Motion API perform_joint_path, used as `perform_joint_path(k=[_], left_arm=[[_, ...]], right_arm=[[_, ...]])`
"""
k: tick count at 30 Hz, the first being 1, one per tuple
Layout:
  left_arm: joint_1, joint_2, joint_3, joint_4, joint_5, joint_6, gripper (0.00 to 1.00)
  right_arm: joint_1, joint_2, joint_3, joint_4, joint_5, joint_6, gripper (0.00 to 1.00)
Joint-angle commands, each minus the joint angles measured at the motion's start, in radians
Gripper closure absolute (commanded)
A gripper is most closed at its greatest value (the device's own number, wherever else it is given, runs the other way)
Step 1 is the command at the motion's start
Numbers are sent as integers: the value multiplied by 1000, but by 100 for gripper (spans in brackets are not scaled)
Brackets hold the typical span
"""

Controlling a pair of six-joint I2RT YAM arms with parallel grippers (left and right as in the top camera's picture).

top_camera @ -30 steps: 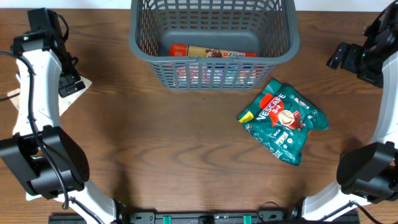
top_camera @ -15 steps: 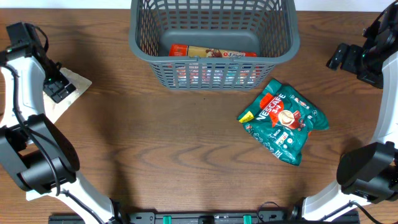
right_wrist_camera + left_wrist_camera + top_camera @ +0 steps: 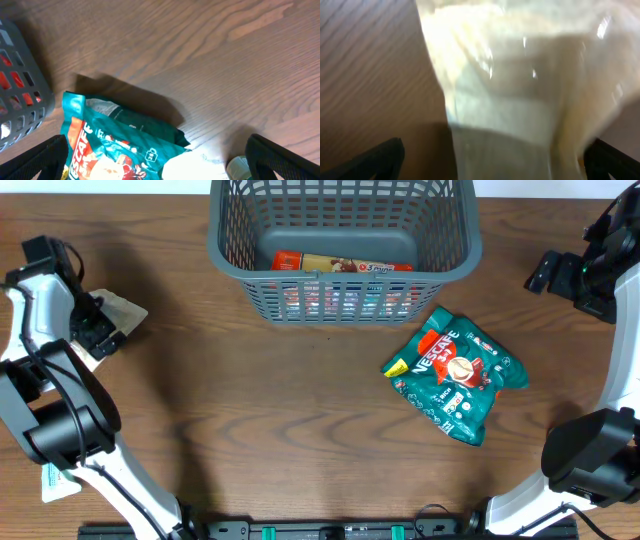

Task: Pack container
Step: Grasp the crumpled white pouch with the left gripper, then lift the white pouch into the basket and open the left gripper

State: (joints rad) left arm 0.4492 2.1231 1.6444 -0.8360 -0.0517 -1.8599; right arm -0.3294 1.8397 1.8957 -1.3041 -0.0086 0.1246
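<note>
Left hand spread wide, right over a pale crinkly plastic packet at left edge of desk; contact unclear. Right hand also spread wide, gripping nothing, far right. Container top centre, red-brown snack bar pack lying inside. Teal Nescafé pouch flat on desk, near container's front-right corner.

The left arm has swung out toward the table's left edge and its lower links now sit further left. The left gripper is over the pale packet, hiding part of it. A white-and-teal sachet now shows beside the arm's base.
</note>
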Motion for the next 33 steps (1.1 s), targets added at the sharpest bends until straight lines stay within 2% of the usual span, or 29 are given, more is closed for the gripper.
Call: perform_joint_path(k=[1,7,12,18,20,24,29,33], left_arm=[[45,38,-5,21,-12,57,1],[79,65,-5,27,-13,75,0],[75,83,-5,34,-16,79,9],[68,83,-5,38,-15,80,37],[66,83,-5,39,-13,91,60],[66,83,-5,62,36,166,89],[66,73,9,122,140,348,94],[47,32,67,132,169,574,94]], right_arm=[[0,-5,-2,-5,-7,10,1],[4,-5,-2,-6,-7,21,1],[7,-5,-2,-5,-7,21,1],[15,-5,-2,-1,-7,35,1],[17,-5,-2,0,-7,35,1],[17,-5,-2,3,-6,35,1],[17,-5,-2,4,-6,26,1],[17,-5,-2,6,1,8,1]])
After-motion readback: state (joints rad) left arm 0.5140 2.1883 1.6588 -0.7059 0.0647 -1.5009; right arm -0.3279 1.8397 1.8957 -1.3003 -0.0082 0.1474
